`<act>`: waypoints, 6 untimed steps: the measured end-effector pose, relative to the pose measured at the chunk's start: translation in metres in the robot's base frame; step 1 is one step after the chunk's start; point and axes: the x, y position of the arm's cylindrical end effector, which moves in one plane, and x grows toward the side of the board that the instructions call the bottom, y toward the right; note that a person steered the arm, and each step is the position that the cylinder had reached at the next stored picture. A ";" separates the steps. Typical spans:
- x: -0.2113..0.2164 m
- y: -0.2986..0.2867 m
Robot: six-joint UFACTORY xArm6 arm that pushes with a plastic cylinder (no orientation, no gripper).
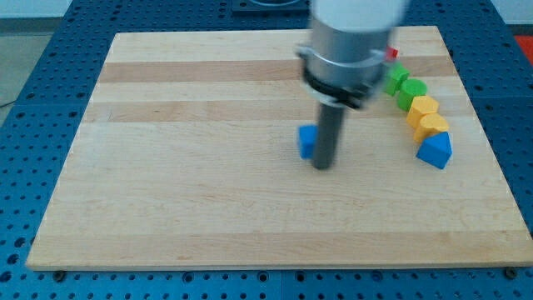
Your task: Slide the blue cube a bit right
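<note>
The blue cube [307,142] sits near the middle of the wooden board [208,183], partly hidden behind my rod. My tip [322,166] rests on the board just right of the cube and slightly toward the view's bottom, touching or almost touching its right side. The arm's grey body blurs above it.
At the view's right stands a row of blocks: a red block [392,53] mostly hidden by the arm, two green blocks [396,78] [410,91], two yellow blocks [422,108] [431,125], and a blue triangular block [435,150]. Blue perforated table surrounds the board.
</note>
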 end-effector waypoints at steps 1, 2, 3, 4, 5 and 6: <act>-0.062 -0.036; -0.042 -0.035; -0.011 -0.084; -0.068 -0.135; -0.119 -0.103; -0.121 -0.009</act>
